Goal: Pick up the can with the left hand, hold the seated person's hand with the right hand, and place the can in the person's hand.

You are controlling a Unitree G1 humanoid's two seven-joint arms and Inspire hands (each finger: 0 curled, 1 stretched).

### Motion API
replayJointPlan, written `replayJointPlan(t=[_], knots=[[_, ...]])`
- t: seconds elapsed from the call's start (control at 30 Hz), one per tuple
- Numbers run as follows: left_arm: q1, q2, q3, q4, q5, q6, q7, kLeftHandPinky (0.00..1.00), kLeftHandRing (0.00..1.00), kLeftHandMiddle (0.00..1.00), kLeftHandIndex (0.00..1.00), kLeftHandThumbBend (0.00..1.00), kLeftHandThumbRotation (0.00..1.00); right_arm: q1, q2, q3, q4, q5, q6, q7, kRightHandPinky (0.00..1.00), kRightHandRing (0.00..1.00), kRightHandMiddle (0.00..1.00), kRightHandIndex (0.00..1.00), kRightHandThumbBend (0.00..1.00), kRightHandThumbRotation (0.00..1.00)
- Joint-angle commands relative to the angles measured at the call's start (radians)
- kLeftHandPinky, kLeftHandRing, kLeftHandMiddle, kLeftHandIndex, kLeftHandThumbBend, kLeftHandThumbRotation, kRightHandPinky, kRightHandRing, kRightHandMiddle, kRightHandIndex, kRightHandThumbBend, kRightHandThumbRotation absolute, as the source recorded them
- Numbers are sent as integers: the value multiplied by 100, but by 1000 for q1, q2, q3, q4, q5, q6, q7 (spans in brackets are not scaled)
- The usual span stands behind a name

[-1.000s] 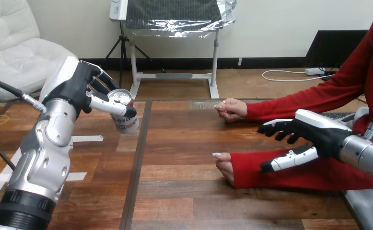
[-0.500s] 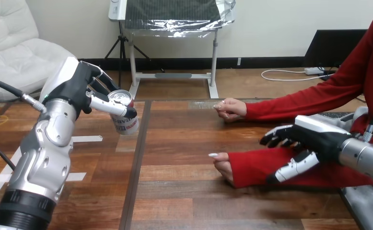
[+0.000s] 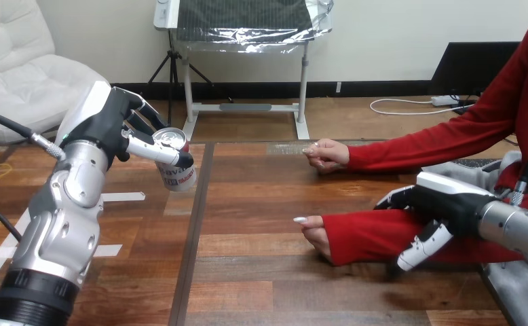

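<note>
The can sits in L hand's fingers, up over the table. Right of those fingers, the person's near hand lies on the table w/ the person's far hand behind it. R hand is over the near forearm.

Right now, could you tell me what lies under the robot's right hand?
The person's red-sleeved forearm, resting on the table, lies under the right hand. The hand covers that stretch, so contact cannot be judged.

White can with silver top; brown wooden table.
</note>
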Motion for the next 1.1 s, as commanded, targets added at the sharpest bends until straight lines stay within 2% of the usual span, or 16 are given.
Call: replayJointPlan(t=[0.0, 0.2, 0.6, 0.97, 1.07], knots=[[-75, 20, 26, -46, 12, -7, 5, 27, 34, 40, 42, 82, 0, -86, -1, 8, -12, 0, -6, -8, 66, 76, 78, 76, 100, 20], [-74, 22, 27, -49, 12, -6, 2, 27, 33, 39, 41, 82, 0, -81, 6, 23, -17, -13, -5, -20, 65, 74, 77, 75, 100, 19], [-73, 23, 26, -47, 14, -4, 2, 27, 34, 39, 41, 81, 0, -72, 29, 59, -18, -58, 2, -81, 62, 72, 75, 74, 100, 22], [-72, 23, 24, -44, 14, -6, 1, 28, 34, 40, 41, 81, 0, -66, 53, 80, -10, -74, 2, -143, 56, 67, 72, 73, 100, 21], [-72, 22, 24, -44, 15, -5, 2, 28, 34, 40, 41, 81, 0, -67, 62, 83, -9, -80, 19, -152, 55, 67, 72, 72, 100, 21]])
